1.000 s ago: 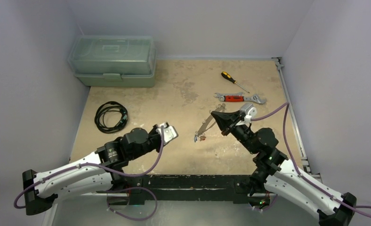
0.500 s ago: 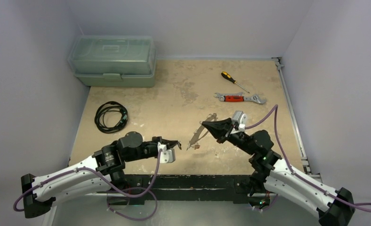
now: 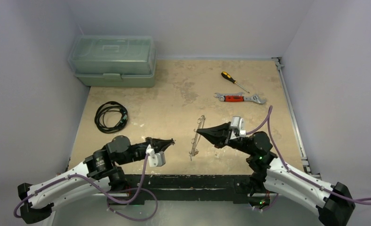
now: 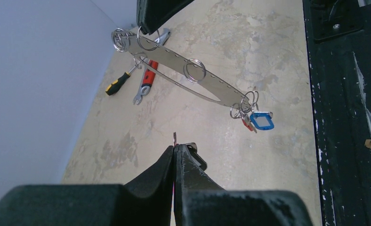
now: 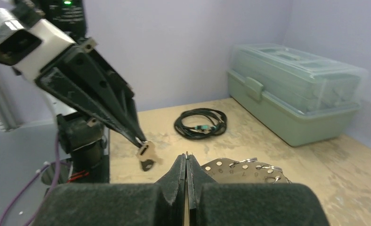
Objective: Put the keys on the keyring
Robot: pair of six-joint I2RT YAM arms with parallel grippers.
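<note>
Silvery keyring (image 4: pixel 170 59) hangs from the clamped right pincer (image 3: pixel 197 132), blue-tagged key (image 4: pixel 262 121) already on — left pincer (image 4: pixel 175 149) pinches a second key (image 5: pixel 146 151), not yet threaded.

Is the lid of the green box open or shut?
Shut. The lid sits flat on the green box base, no gap is visible, and a latch lies across the seam.

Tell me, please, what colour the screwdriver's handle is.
Screwdriver handle: yellow and black, clearest in top external view.
</note>
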